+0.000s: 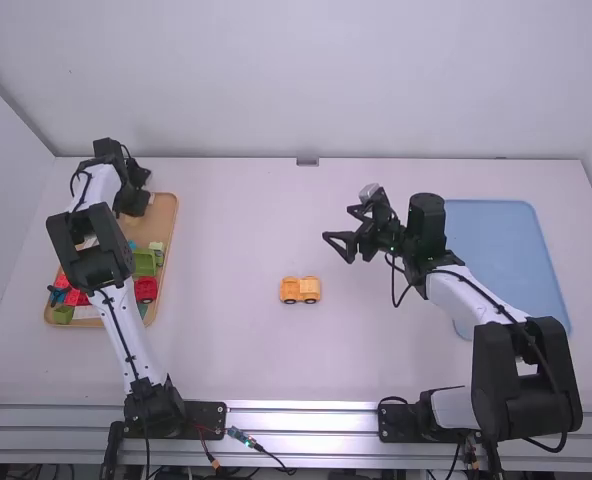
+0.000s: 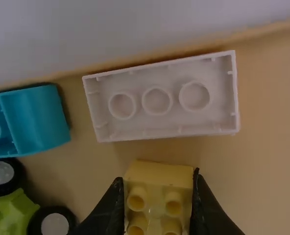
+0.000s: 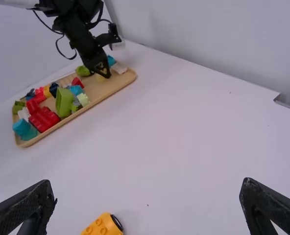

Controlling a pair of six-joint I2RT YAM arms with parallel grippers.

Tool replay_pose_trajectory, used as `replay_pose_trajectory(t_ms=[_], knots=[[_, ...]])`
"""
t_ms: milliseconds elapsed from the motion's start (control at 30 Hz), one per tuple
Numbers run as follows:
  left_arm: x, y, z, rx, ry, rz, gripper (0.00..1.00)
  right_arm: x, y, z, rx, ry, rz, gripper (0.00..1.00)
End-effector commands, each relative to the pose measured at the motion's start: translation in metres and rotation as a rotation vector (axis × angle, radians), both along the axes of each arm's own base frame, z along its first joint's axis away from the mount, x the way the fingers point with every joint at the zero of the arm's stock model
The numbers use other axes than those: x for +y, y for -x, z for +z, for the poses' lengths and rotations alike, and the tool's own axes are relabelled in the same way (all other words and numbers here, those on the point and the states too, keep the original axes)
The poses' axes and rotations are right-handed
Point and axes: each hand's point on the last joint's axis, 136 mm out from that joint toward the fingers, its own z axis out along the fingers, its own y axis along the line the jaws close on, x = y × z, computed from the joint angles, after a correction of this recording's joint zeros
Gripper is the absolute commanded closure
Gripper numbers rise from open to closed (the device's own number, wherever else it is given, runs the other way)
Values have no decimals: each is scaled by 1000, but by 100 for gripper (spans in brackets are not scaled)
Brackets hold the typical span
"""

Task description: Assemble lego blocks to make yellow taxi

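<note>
One yellow block [image 2: 159, 169], pinched between the fingers of my left gripper [image 2: 158, 177], at the far end of the wooden tray [image 3: 128, 81]; whether it is clear of the tray floor, I cannot tell. One right gripper [image 1: 338, 224], fingers spread wide with nothing between them, above the white table [image 1: 236, 240]. One yellow-orange wheeled vehicle [image 1: 300, 289], upright near the table's middle: by my judgement the taxi in progress, awaiting this block. Hazards, listed: the block's small, flat sides give me narrow purchase, so an off-centre squeeze could let it twist or slip; a low, sideways exit could clip the white brick [image 2: 213, 120] beside it, or drag the lime-green wheeled piece [image 2: 10, 210]; a tilted block could miss its studs at the taxi, and pressing then could roll the vehicle away on its wheels. Materials, listed: glossy moulded plastic throughout the bricks. White brick, oblong, lying underside up, thin-walled, three hollow tubes in a row. Turquoise piece [image 2: 37, 117], curved at one end, recessed at the other. Wheels [image 2: 52, 225], black tyres with pale round hubs. Red bricks [image 3: 44, 120], studded, blocky. Tray, tan, smooth, raised rim, rounded corners. Blue tray [image 1: 496, 240], flat, rounded corners, at the table's right.
</note>
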Motion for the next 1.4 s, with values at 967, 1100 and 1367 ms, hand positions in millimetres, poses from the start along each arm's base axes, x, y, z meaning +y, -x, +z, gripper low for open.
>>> replay_pose_trajectory(t_ms=[967, 1100, 1367], knots=[[-219, 93, 104, -35, 62, -765, 98, -31, -12, 9, 62, -58, -102, 0], [-271, 153, 96, 102, 158, -1104, 98, -30, -12, 11, 57, -60, -96, 0], [-319, 187, 45, 166, 137, -1318, 98, -35, -14, 11, 56, -60, -110, 0]])
